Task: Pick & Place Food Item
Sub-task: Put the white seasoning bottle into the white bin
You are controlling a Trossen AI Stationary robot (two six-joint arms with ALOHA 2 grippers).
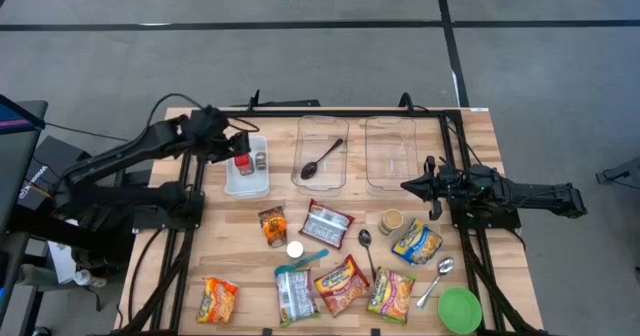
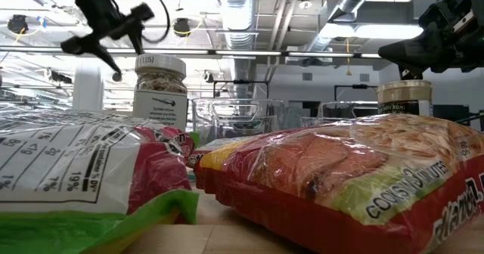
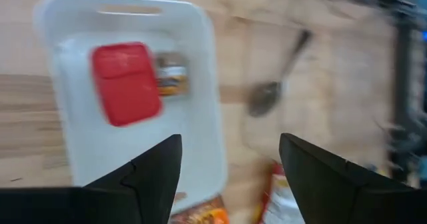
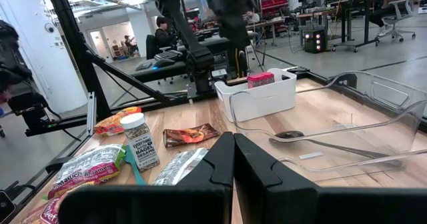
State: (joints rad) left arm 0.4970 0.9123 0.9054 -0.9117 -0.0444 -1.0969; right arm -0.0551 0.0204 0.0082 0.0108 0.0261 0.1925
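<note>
Nearest us, along the front edge of the counter (image 1: 480, 126), we count four food packets in a row: a yellow one (image 1: 217, 299), a white-and-green one (image 1: 295, 291), a red one (image 1: 341, 283) and a yellow-and-red one (image 1: 391, 293), with one green bowl (image 1: 459, 309) at the right end. In the low view the white-and-green packet shows nutrition figures, "19%" and "7%", and the red packet reads "COOKS IN 3 MINUTES". Behind that row lie three more packets, making seven in all: a brown-and-orange one (image 1: 272, 226), a silver-and-red one (image 1: 327, 224) and a yellow-and-blue one (image 1: 417, 242). Among them stand two jars, a white-lidded jar (image 1: 295, 249) whose label shows the word "BAGEL" in the right wrist view, and a tan-lidded jar (image 1: 391, 221). We count three spoons: a dark spoon (image 1: 365, 241) and a silver spoon (image 1: 437, 276) on the counter, and a black spoon (image 1: 322, 159) farther back. Across the back stand three containers: one white bin (image 1: 246, 184) and two clear trays, the left clear tray (image 1: 323, 136) holding the black spoon and the right clear tray (image 1: 390, 153) beside it. The red-lidded container (image 3: 127, 84) sits in the white bin, touching a small jar (image 3: 172, 76); we cannot read either label. The left gripper (image 3: 230, 144) hovers above that bin, its jaws spread wide and holding nothing. The right gripper (image 4: 233, 144) hangs near the right clear tray, its jaws pressed together on nothing.
</note>
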